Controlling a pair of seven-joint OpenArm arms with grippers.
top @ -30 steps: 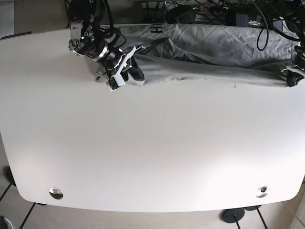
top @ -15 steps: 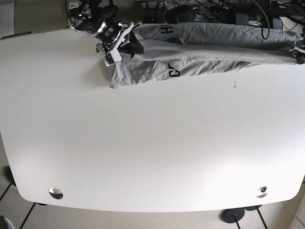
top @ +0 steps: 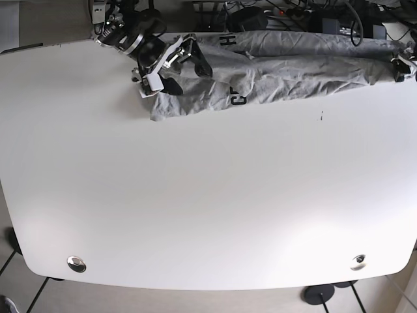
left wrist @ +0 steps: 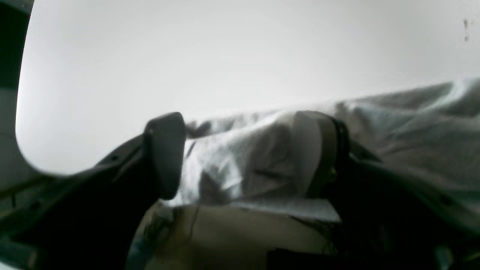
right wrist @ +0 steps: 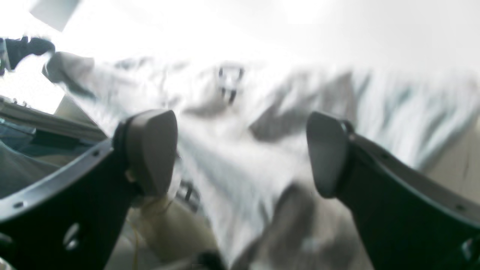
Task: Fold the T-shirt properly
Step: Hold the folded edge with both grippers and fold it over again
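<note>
The grey T-shirt (top: 293, 65) with dark lettering lies bunched in a long band along the table's far edge. My right gripper (top: 184, 72) is at its left end, open, fingers spread over the cloth. In the right wrist view the gripper (right wrist: 240, 153) is open with the blurred shirt (right wrist: 232, 123) below and between the fingers. My left gripper (top: 399, 70) is at the shirt's right end. In the left wrist view its fingers (left wrist: 165, 153) stand wide apart (left wrist: 243, 153), with folds of the shirt (left wrist: 393, 123) lying between them and behind the right one.
The white table (top: 208, 195) stretches bare toward the front, with two metal bolts (top: 77, 263) (top: 358, 261) near its front edge. A small dark speck (top: 320, 116) lies below the shirt. Cables and equipment (top: 293, 16) crowd the space behind the far edge.
The shirt was pulled up and back into a bunched band. Since a moment ago my right gripper's jaws have spread open and let go of the left end; the cloth has slackened.
</note>
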